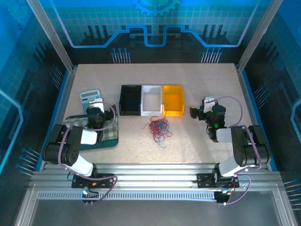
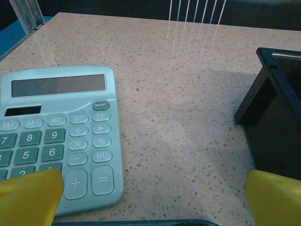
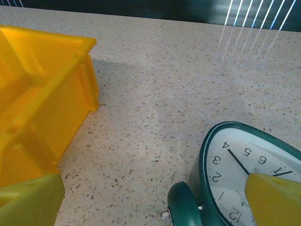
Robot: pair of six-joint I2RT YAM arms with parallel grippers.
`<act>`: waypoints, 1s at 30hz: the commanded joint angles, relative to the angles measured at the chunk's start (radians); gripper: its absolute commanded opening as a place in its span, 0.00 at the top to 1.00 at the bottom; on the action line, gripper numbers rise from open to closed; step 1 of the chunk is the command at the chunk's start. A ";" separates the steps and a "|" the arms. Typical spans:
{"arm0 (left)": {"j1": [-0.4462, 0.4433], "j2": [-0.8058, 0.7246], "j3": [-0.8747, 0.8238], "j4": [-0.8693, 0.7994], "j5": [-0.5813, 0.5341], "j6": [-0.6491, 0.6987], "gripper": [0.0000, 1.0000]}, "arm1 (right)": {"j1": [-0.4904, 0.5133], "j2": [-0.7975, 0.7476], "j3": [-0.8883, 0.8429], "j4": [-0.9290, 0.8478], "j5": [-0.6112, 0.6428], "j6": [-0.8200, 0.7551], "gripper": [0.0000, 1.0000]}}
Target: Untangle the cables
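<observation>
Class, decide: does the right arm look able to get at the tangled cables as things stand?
Probably yes: the cables lie on bare tabletop before the bins, nothing between them and the open right gripper.

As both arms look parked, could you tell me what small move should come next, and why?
Probably swing the open right fingers left toward the cables; they lie tangled before the white bin, untouched, and that arm sits nearer.
</observation>
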 commanded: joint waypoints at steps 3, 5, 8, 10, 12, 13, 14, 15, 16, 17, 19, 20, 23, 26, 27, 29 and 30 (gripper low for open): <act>0.001 0.004 0.016 0.027 0.000 0.015 0.01 | 0.000 0.004 0.015 0.018 -0.004 -0.009 0.00; 0.000 0.006 0.016 0.028 -0.003 0.017 0.01 | 0.001 0.004 0.015 0.018 -0.004 -0.010 0.00; 0.000 0.006 0.016 0.027 -0.003 0.017 0.01 | 0.000 0.004 0.017 0.015 -0.004 -0.010 0.00; 0.000 0.006 0.016 0.029 -0.003 0.017 0.01 | 0.000 0.004 0.017 0.015 -0.004 -0.010 0.00; 0.000 0.006 0.016 0.029 -0.003 0.017 0.01 | 0.000 0.004 0.017 0.015 -0.004 -0.009 0.00; 0.000 0.006 0.016 0.029 -0.003 0.017 0.01 | 0.000 0.004 0.016 0.015 -0.004 -0.009 0.00; 0.000 0.006 0.017 0.028 -0.003 0.017 0.01 | 0.000 0.004 0.017 0.015 -0.005 -0.010 0.00; 0.000 0.006 0.017 0.027 -0.003 0.017 0.01 | 0.000 0.004 0.016 0.015 -0.004 -0.009 0.00; 0.000 0.006 0.016 0.028 -0.003 0.017 0.01 | 0.000 0.004 0.017 0.015 -0.004 -0.010 0.00; 0.000 0.006 0.017 0.027 -0.003 0.017 0.01 | 0.000 0.004 0.016 0.015 -0.004 -0.010 0.00; 0.000 0.006 0.017 0.029 -0.003 0.015 0.01 | 0.000 0.004 0.017 0.015 -0.005 -0.010 0.00; 0.000 0.005 0.017 0.030 -0.002 0.015 0.01 | 0.000 0.004 0.017 0.015 -0.004 -0.009 0.00; 0.000 0.004 0.015 0.029 0.000 0.014 0.01 | 0.000 0.004 0.015 0.015 -0.003 -0.009 0.00; 0.000 0.005 0.017 0.029 0.000 0.014 0.01 | 0.000 0.004 0.015 0.016 -0.003 -0.009 0.00; 0.000 0.005 0.017 0.028 0.000 0.015 0.01 | 0.000 0.004 0.015 0.017 -0.004 -0.010 0.00; 0.000 0.005 0.016 0.028 0.000 0.015 0.01 | 0.000 0.004 0.016 0.017 -0.003 -0.010 0.00; 0.000 0.003 0.016 0.034 0.004 0.019 0.00 | 0.000 0.004 0.015 0.016 -0.003 -0.009 0.00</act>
